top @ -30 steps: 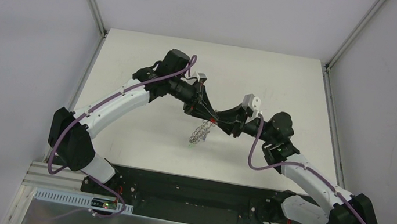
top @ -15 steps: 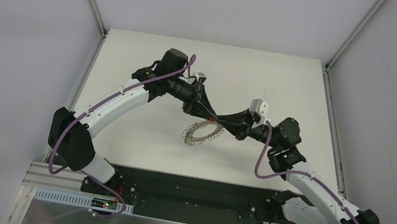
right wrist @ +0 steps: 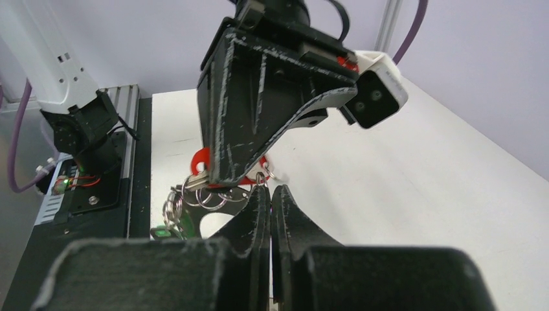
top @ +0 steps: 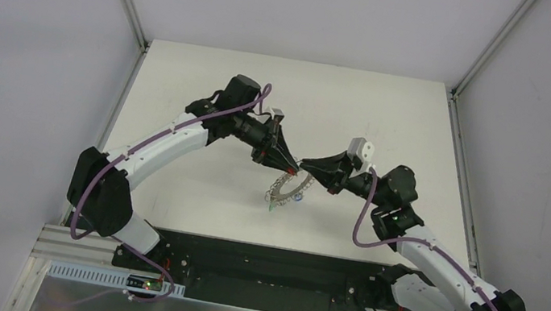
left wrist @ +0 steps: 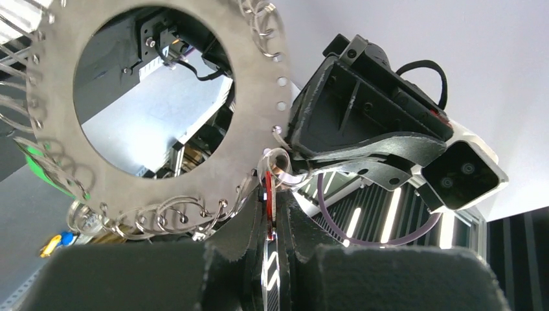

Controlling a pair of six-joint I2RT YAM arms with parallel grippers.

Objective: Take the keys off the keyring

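Above the middle of the white table [top: 207,97], the left gripper [top: 293,163] and right gripper [top: 306,166] meet tip to tip. The keyring [left wrist: 257,91] hangs just under them. The left gripper squeezes a red-tagged key [left wrist: 268,191]. The right gripper is pinched tight beside it.

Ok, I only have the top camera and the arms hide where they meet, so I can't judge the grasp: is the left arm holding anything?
Observer: Yes. The left wrist view shows the left fingers shut on a red plastic tag.
Operator: And the right fingers?
Observer: The right wrist view shows the right fingers closed together, tips beside small wire loops; whether they pinch one, I cannot tell.
Operator: And the ring?
Observer: A flat silvery metal keyring, holes around its rim, loops threaded through them.
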